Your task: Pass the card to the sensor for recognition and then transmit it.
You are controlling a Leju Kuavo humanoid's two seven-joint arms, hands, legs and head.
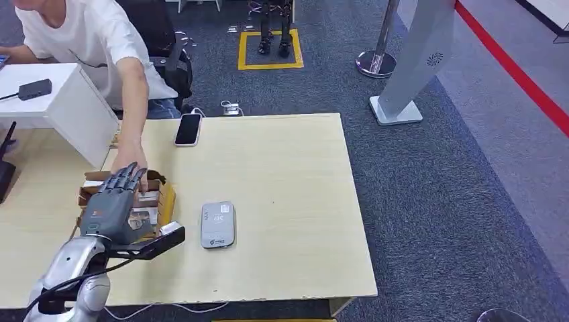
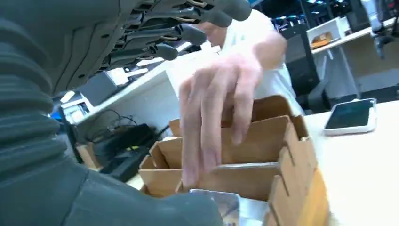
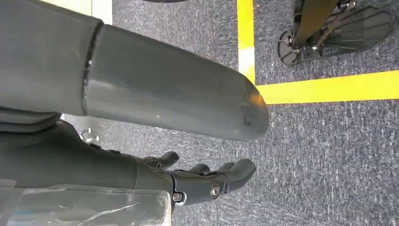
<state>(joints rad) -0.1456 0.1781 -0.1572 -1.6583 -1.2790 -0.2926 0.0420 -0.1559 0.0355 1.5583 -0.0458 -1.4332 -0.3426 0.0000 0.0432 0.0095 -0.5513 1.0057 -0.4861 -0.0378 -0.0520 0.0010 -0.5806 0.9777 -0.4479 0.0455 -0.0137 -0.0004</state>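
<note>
Left hand [image 1: 114, 204] over the cardboard box [image 1: 164, 196], palm down, fingers [image 2: 164, 51] spread and stretched forward, holding nothing. Just under that hand, brown cardboard dividers forming compartments; in the compartment nearest the wrist, a pale silvery flat piece [image 2: 226, 207], possibly the card, too blurred to be sure. Just beyond the fingertips, a person's hand [image 1: 129, 161] reaching into the far compartments of the same box, its fingers [image 2: 207, 117] pointing down between the dividers, touching or nearly touching the cardboard. Behind that hand, a white short sleeve [image 1: 100, 33].

To the right of the left hand, near but apart from the box, the grey sensor [image 1: 218, 225] lying flat on the light wooden table [image 1: 288, 201], with a small dark logo mark and tiny print on its face, too small to read. Farther forward from the hand, near the table's far edge, a smartphone [image 1: 188, 129] lying flat, screen dark. No readable writing on the box.

Well beyond the table, a yellow square outline [image 1: 270, 48] on the grey carpet, and a slanted grey stand [image 1: 416, 64] bearing a round swirl emblem.

Right hand [image 3: 207, 181] hanging over the carpet beside a yellow floor line [image 3: 329, 87], fingers open and nearly straight, nothing between them.
</note>
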